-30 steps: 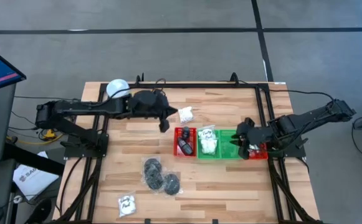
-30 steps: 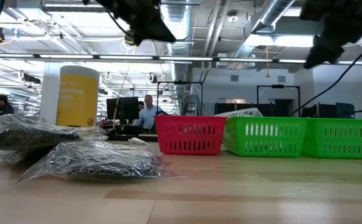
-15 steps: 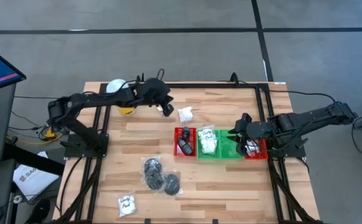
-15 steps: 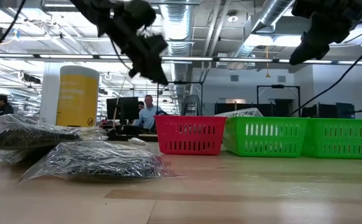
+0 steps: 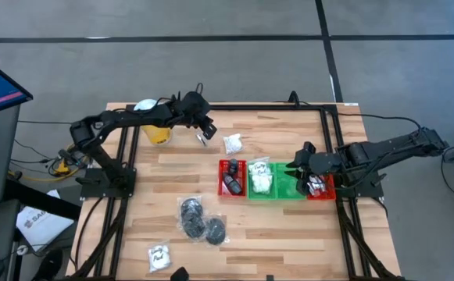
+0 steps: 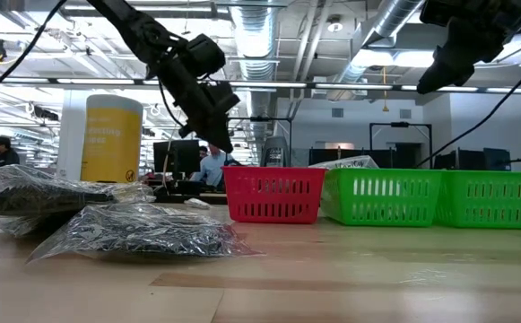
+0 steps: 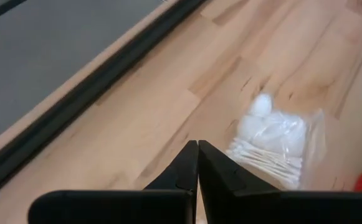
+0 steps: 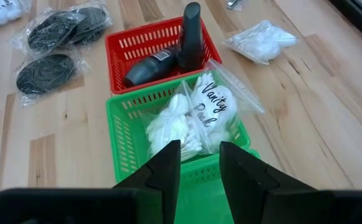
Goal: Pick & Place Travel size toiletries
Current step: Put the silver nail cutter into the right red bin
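My left gripper [image 5: 204,134] [image 6: 217,136] [image 7: 197,148] is shut and holds nothing. It hangs above the far part of the table, just left of a clear sachet of white pieces [image 5: 232,144] [image 7: 271,140] [image 8: 261,40] that lies flat on the wood. My right gripper [image 5: 297,173] [image 8: 199,163] [image 6: 429,81] is open and empty, hovering over the green trays [image 5: 276,193]. One green tray holds a white bag [image 5: 261,179] [image 8: 199,112]. Clear bags of black round pieces [image 5: 201,221] [image 6: 134,231] and another white sachet [image 5: 159,256] lie near the front edge.
A row of trays stands right of centre: a red tray [image 5: 222,187] with dark bottles [image 8: 168,53], two green ones, and a red one [image 5: 324,190] under the right arm. A yellow cylinder [image 5: 158,133] [image 6: 110,139] stands at the far left. Bare wood lies between the trays and the black bags.
My left gripper has moved toward the table's far edge and come down, ending beside the white sachet. My right gripper has shifted slightly toward the table's left over the green trays. No object has moved.
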You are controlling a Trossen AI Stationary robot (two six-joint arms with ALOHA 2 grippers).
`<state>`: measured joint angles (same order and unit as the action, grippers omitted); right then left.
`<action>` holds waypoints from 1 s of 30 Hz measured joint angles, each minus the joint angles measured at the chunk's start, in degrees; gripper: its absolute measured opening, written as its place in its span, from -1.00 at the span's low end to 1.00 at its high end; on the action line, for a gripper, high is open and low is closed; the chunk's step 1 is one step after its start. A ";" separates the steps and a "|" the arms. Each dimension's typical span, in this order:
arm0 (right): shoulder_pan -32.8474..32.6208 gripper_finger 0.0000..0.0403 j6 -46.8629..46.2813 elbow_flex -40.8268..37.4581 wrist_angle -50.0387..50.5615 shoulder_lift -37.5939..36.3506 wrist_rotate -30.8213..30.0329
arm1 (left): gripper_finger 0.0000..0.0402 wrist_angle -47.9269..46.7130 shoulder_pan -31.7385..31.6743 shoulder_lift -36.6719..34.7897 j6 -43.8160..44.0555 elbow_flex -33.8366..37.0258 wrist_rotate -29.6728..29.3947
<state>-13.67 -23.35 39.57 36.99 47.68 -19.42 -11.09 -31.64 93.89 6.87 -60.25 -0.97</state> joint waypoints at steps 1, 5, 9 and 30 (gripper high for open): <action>0.00 -0.49 0.00 0.00 0.00 0.00 0.00 | -0.98 0.31 0.04 0.23 -0.16 0.00 0.06; -0.02 -0.49 0.00 0.00 0.00 0.00 0.02 | -0.98 0.14 -0.57 1.27 -0.36 -0.02 0.36; -0.02 -0.49 0.00 -0.01 -0.02 0.08 0.02 | -0.98 0.10 -0.66 2.23 -2.40 -0.02 0.11; -0.09 -0.49 4.02 0.00 -0.88 8.82 0.06 | -0.42 -4.71 0.57 2.77 -14.51 -0.02 1.44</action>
<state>-13.76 -19.33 39.57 36.11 56.50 -19.36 -15.80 -31.07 96.66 -7.63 -60.27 0.47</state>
